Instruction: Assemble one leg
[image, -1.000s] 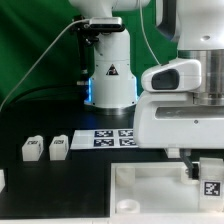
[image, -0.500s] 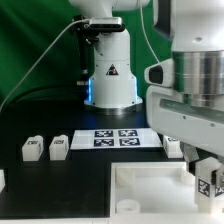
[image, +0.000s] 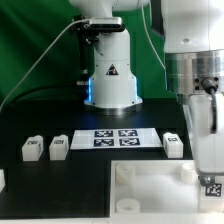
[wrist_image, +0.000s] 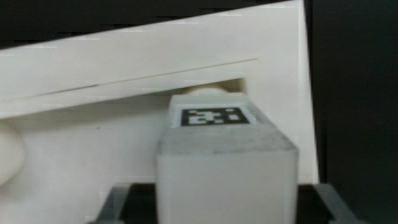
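Leg (wrist_image: 217, 150) fills the middle of the wrist view: white blocky post, tag on its upper face, standing against the white panel (wrist_image: 125, 85); dark finger pads (wrist_image: 128, 203) sit at either side of its near end, so the jaws look closed narrow on it; actual contact is at the frame edge, hard to confirm. In the exterior view the same leg (image: 211, 184) shows only as a tagged corner at the exterior view's right edge, low under the gripper (image: 209, 160), over the far right part of the panel (image: 150, 190); whether it touches the panel I cannot tell.

Outward: a second leg (image: 172, 146) lies on the black table (image: 40, 125) just beyond the panel's back edge, near the right end of the marker board (image: 113, 138); two more legs (image: 32, 149) and (image: 59, 147) sit side by side toward the exterior view's left, close together but apart; the robot base (image: 108, 75) stands behind the marker board; green backdrop (image: 30, 40) behind all.
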